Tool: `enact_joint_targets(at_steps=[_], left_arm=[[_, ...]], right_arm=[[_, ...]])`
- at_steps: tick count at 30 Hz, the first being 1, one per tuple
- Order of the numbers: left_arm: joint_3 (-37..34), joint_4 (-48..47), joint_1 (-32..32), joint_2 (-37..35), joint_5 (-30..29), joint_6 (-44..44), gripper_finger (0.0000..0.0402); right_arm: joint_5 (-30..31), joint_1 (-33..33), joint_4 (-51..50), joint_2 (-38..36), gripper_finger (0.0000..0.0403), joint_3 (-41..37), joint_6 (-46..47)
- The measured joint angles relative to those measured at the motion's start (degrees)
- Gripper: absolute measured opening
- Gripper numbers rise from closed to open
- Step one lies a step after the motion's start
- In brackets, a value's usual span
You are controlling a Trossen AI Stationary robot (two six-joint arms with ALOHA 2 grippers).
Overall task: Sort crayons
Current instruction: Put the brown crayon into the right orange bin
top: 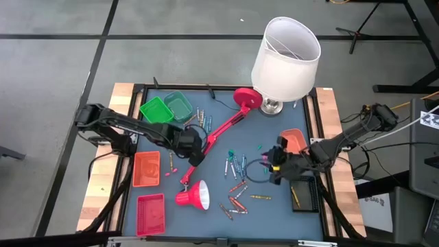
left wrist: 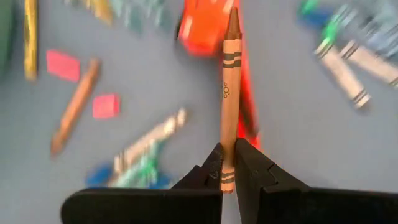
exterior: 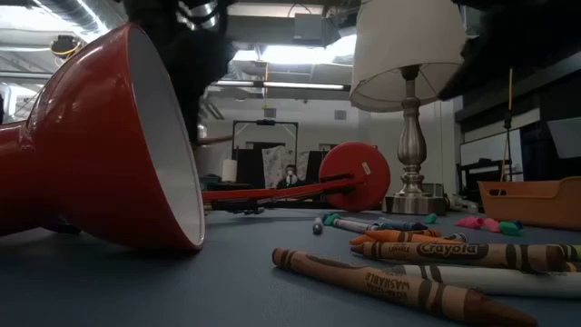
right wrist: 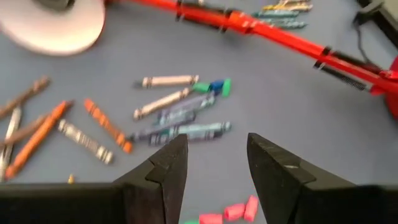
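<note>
The left gripper is clamped on one end of a brown crayon, whose long axis runs straight out from the fingertips, its tip pointing away over the red lamp arm near mid-table. The right gripper hovers with its fingers spread, holding nothing, above loose crayons that lie flat — mostly, it seems, roughly parallel to one another.

Red lamp shade lying on its side, crayons on blue table, white-shaded lamp behind.
</note>
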Motion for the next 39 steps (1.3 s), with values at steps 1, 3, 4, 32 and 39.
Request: enact_joint_targets(at_steps=[1,3,4,32,39], left_arm=[[0.00,2.32,0.62,-0.42,-0.74,2.74,0.0004],[0.00,7.79,1.75,-1.13,-1.55,9.32,0.0004],[0.01,10.63,2.34,-1.23,-1.65,12.75,0.0005],[0.07,50.38,10.94,-1.21,5.08,56.18,0.0008],[0.07,52.10,10.92,-1.21,5.08,56.18,0.0008]], right_arm=[[0.01,-1.28,1.50,0.00,0.0163,0.00,-0.84],[-0.03,-4.00,4.95,0.00,0.0163,0.00,-4.00],[-0.03,-5.50,6.99,0.00,0.0163,0.00,-5.91],[-29.58,-33.31,42.94,0.00,0.0163,0.00,-26.67],[-30.08,-33.22,51.95,3.88,0.0163,0.00,-28.20]])
